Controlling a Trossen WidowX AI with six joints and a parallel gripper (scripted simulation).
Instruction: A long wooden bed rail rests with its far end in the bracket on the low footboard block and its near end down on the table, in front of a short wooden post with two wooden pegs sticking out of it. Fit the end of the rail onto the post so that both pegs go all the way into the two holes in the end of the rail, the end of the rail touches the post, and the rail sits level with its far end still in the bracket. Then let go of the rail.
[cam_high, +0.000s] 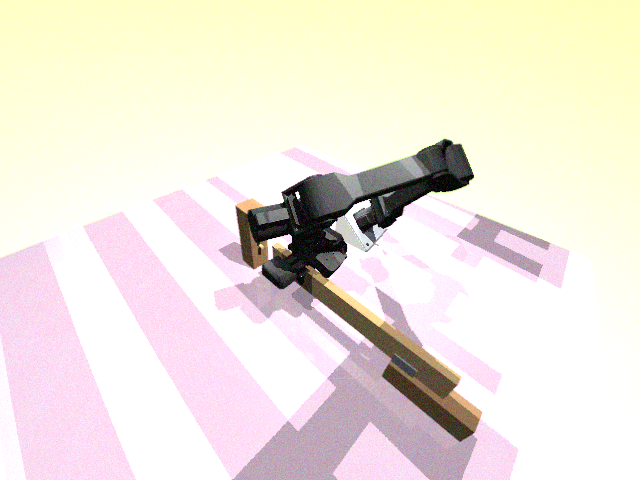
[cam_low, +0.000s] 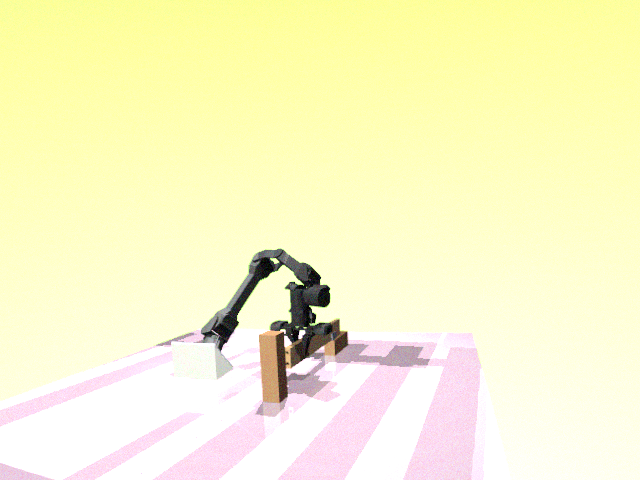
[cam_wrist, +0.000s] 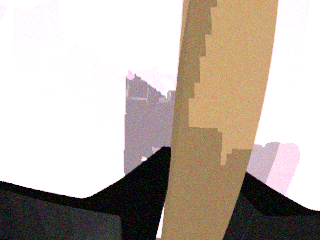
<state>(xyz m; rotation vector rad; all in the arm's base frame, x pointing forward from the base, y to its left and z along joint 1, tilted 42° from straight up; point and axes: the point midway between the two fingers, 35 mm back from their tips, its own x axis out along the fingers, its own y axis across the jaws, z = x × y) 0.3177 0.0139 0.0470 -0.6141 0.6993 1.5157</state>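
Top view: gripper (cam_high: 301, 272) clamps the rail (cam_high: 361, 322) beside the post (cam_high: 249, 233).
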